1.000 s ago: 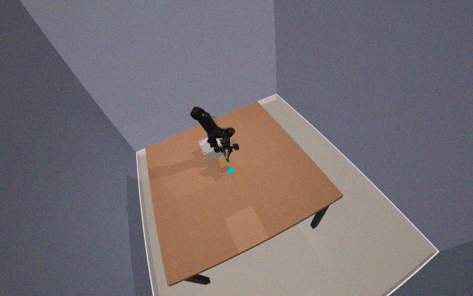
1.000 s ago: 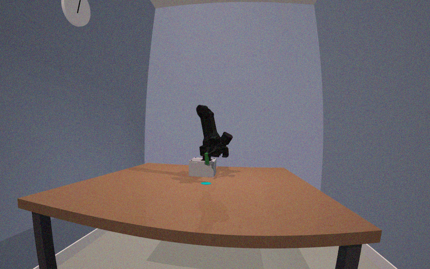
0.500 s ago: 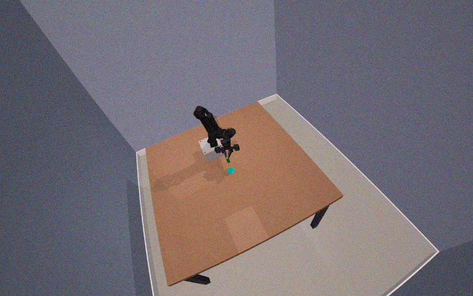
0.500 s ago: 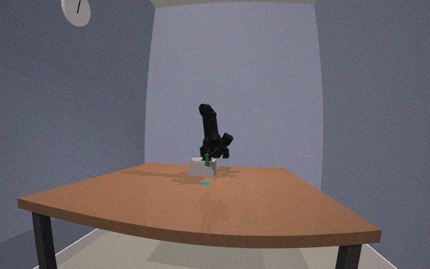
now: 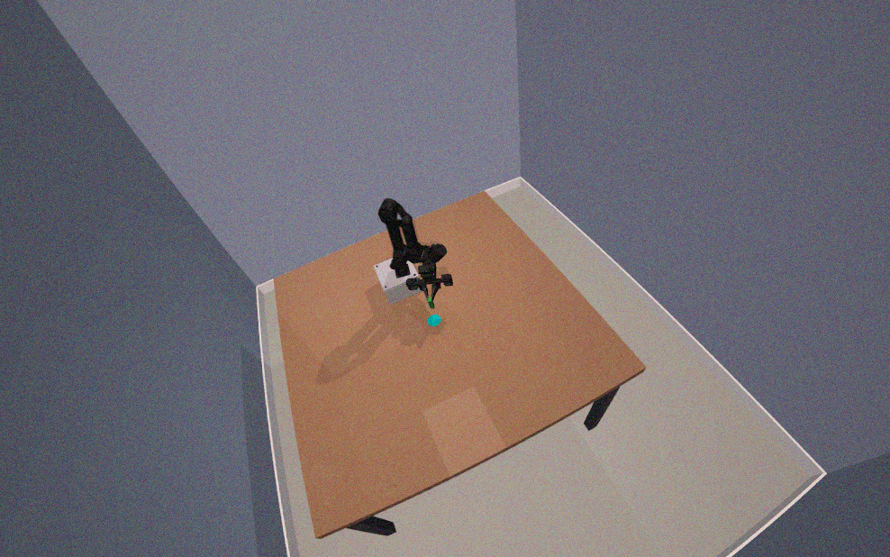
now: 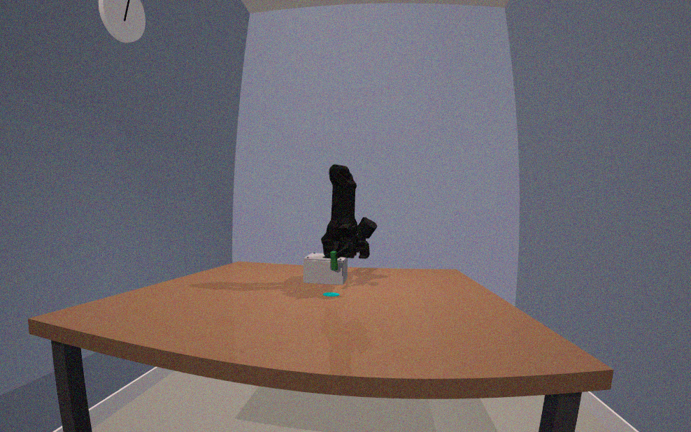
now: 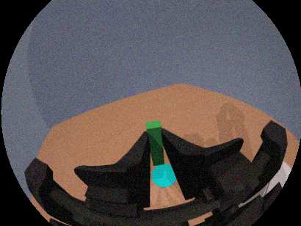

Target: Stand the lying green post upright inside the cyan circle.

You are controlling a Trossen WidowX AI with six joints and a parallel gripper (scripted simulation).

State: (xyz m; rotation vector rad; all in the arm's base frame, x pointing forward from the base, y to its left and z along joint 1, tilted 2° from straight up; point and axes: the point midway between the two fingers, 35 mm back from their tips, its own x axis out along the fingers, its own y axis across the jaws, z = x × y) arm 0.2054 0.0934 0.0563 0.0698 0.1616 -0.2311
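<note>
The green post (image 5: 430, 302) (image 6: 333, 261) (image 7: 156, 146) is held in the air, close to upright, with a slight lean in the exterior view. My gripper (image 5: 430, 301) (image 7: 155, 136) is shut on it, the fingers on either side of its upper part in the wrist view. The cyan circle (image 5: 434, 320) (image 6: 331, 294) (image 7: 164, 176) lies flat on the table. In the exterior view the post hangs well above the circle. In the wrist view the post's lower end shows just beyond the circle's edge.
The wooden table (image 5: 524, 354) (image 6: 433, 330) carries the arm's pale base block (image 5: 401, 288) (image 6: 324, 270), which stands behind the circle in the exterior view. The arm's shadow falls on the table beside the base. Walls stand around the table.
</note>
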